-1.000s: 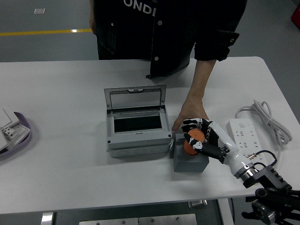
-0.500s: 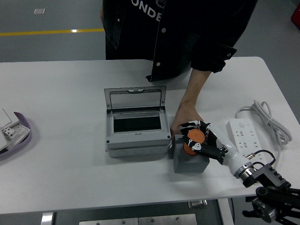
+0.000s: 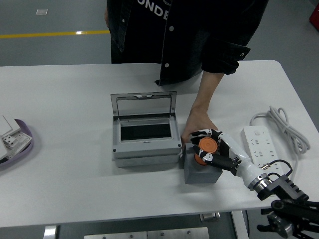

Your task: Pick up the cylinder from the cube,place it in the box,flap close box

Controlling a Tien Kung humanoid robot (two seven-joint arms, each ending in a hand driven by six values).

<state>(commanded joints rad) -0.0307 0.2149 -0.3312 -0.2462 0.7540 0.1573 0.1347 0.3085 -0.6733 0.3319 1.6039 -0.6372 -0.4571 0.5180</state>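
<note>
An orange cylinder (image 3: 206, 148) is held in my right hand (image 3: 209, 148), still standing on top of a grey cube (image 3: 201, 172). My fingers are curled around it. The grey box (image 3: 145, 144) stands left of the cube, touching it, with its lid (image 3: 144, 104) raised upright at the back and its dark inside showing. A person's hand (image 3: 195, 126) rests on the table at the cube's far side, between the cube and the box. My left hand is out of view.
A white power strip (image 3: 259, 143) with its cable (image 3: 285, 124) lies at the right. A purple-rimmed tray (image 3: 20, 144) with white parts sits at the left edge. The person stands at the far side of the table.
My right hand, holding the orange cylinder, has lowered slightly and moved a little left. The person's hand has stayed by the cube and box.
</note>
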